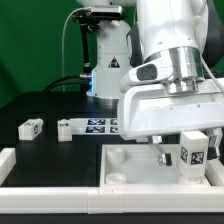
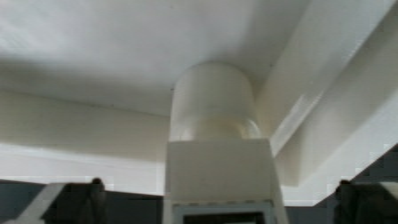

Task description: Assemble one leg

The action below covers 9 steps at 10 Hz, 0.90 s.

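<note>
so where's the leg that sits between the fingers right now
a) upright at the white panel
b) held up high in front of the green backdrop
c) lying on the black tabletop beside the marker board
a: the leg stands upright at the white panel, toward the exterior view's right, and the wrist view shows the fingers on either side of it with a gap, not closed on it.

Bright, even light fills the exterior view; the white arm (image 1: 175,40) is nearly blown out, while the black bench (image 1: 40,105) swallows detail; shadows there are faint; the picture is coarse and soft. The wrist view is dimmer and hazy; the leg (image 2: 221,130), close to the lens, is blurred; broad grey shadows band the panel (image 2: 107,60).
</note>
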Available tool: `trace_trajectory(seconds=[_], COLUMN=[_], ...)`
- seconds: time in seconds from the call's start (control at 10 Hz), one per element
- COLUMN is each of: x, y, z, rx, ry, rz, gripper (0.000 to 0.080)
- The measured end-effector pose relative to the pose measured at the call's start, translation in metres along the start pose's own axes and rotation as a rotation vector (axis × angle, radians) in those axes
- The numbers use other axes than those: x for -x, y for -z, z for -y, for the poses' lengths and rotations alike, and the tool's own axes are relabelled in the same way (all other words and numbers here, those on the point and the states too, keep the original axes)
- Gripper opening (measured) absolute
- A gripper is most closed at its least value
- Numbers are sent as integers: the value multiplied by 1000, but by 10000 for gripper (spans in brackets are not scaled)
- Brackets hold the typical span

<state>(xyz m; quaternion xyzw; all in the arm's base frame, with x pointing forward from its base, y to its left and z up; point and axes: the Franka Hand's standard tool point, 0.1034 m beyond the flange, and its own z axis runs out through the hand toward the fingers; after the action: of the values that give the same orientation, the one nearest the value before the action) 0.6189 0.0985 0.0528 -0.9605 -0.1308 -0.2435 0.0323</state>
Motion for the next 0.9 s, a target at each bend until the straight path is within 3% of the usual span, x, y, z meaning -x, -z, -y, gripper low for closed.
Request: trace_trajectory(seconds=[0.6, 0.8, 0.9], x=[0, -12, -8], y=[1, 19, 21], z=[1, 4, 8], rx=[-2, -6, -20], ry=[-10, -46, -56], rz=[9, 49, 110], gripper=[649, 649, 649])
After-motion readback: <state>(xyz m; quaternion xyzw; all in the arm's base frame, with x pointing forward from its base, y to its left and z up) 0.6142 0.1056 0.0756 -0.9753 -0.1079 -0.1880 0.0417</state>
